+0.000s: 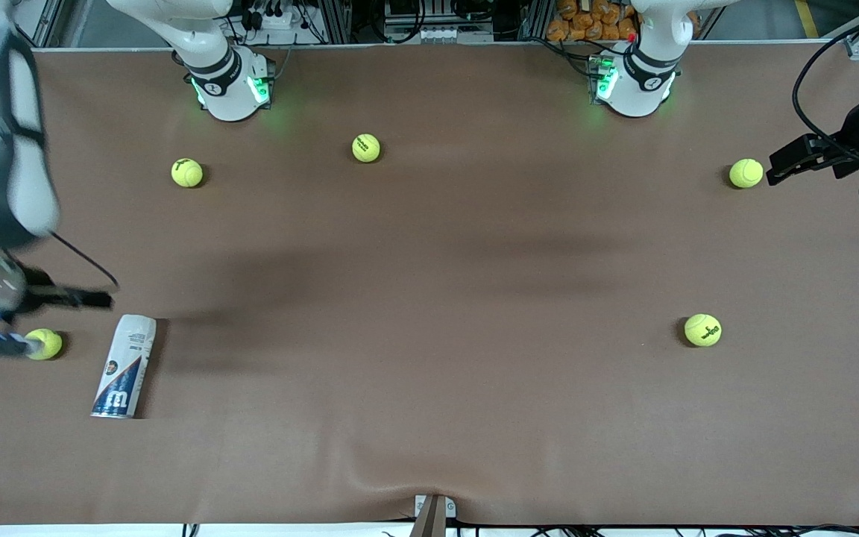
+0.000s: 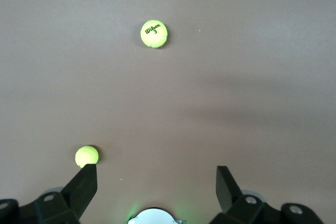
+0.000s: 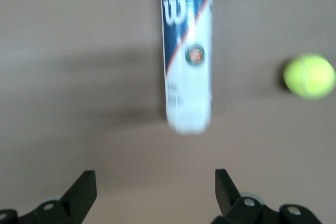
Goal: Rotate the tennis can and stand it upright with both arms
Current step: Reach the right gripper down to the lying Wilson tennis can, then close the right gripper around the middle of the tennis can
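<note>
White and dark blue, the slim cylindrical tennis can (image 1: 124, 366) with its "W" logo is lying on its side on the brown table (image 1: 429, 298) at the right arm's end, its silvery rim toward the front camera, with a yellow-green tennis ball (image 1: 45, 344) lying just beside it toward the table's edge. The right pincer (image 3: 155, 182) is hovering over the table near the can's white end, its black fingers (image 3: 81, 190) standing wide apart and holding nothing. To do this step well, that pincer should probably be coming down square across the can's body near its middle, with one finger on each side of the curve, and keeping clear of the neighbouring ball so that neither is being nudged into rolling. Moving across the front view, four more tennis balls are lying scattered, well apart from the can: two (image 1: 187, 172) (image 1: 366, 148) near the bases, one (image 1: 702, 330) nearer the camera, and one (image 1: 746, 173) by the left arm's end. The left pincer (image 2: 156, 182) is waiting over that end, spread fully and empty; it will have a long way to travel if it is to be helping tip the can upright. The front view is showing the whole layout and how far the two arms are from each other; the right wrist view alone is showing the can's label (image 3: 186, 51) and round emblem closely and the can lined up between the open fingers. The left wrist view is showing only two balls (image 2: 154, 33) (image 2: 86, 156) and bare table, with no can at all.
</note>
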Controlling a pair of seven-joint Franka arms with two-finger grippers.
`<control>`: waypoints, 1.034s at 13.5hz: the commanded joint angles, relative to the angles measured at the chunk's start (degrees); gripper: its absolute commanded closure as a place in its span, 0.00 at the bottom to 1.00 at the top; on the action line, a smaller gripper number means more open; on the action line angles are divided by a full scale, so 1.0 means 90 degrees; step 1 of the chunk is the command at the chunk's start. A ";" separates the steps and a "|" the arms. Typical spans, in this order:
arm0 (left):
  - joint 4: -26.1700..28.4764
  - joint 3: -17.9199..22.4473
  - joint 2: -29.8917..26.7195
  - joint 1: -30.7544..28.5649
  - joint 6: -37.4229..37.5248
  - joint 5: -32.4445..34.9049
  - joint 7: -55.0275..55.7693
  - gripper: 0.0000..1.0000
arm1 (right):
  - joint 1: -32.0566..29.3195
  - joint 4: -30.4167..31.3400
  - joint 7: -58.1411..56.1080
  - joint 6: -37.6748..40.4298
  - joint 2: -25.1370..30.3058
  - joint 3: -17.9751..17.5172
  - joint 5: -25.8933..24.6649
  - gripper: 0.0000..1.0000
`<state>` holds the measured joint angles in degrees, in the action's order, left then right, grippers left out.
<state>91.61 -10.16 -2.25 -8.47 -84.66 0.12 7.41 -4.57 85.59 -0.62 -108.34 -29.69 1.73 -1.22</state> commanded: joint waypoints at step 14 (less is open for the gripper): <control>-0.0082 -0.0043 0.0083 0.0003 -0.0183 0.0006 -0.0150 0.00 | -0.0527 -0.0252 -0.1220 -0.2044 -0.1915 -0.0084 0.0077 0.00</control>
<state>91.60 -10.39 -1.74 -8.34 -86.12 0.12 7.22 -9.19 84.91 -10.71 -127.04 -46.07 1.36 -1.01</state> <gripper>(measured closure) 0.000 0.000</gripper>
